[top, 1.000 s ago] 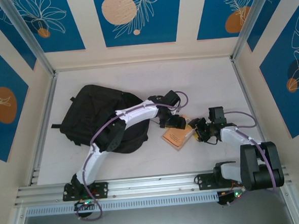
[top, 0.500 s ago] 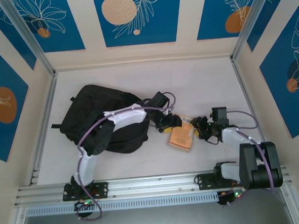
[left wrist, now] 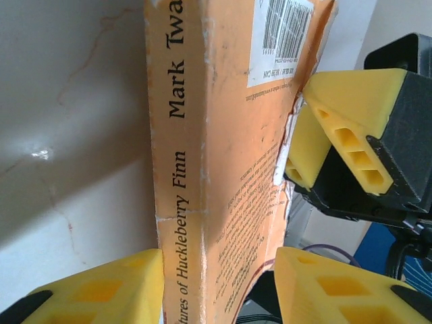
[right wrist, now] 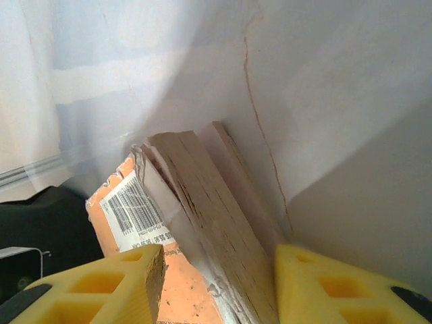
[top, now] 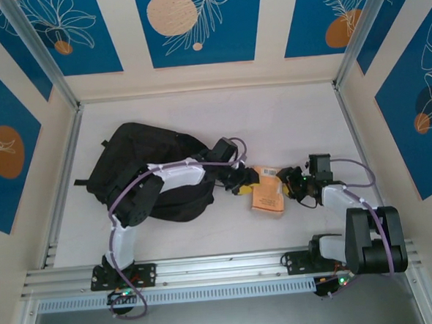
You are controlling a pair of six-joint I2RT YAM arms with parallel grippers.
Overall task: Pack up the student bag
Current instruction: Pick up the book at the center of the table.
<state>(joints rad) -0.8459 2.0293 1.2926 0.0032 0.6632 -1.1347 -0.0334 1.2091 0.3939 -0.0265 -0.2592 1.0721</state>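
Observation:
The student bag (top: 139,167), a big black backpack, lies on the left half of the table. To its right an orange paperback (top: 266,197) is held tilted between both grippers. My left gripper (top: 244,178) comes from the bag side; in the left wrist view its yellow fingers (left wrist: 101,290) press the spine and back cover of the book (left wrist: 223,135). My right gripper (top: 291,185) holds the opposite end, near the barcode. In the right wrist view its fingers (right wrist: 101,287) clamp the orange cover and the page block (right wrist: 209,209). The right gripper's fingers (left wrist: 354,101) also show in the left wrist view.
The white table (top: 272,122) has bare room behind and in front of the book. Walls with blue panels close off the back and sides. An aluminium rail (top: 222,268) runs along the near edge, carrying both arm bases.
The left arm has drawn back toward the bag and its jaws have closed in on the book. The book has swung and shifted slightly right and up; the right gripper tightened on it.

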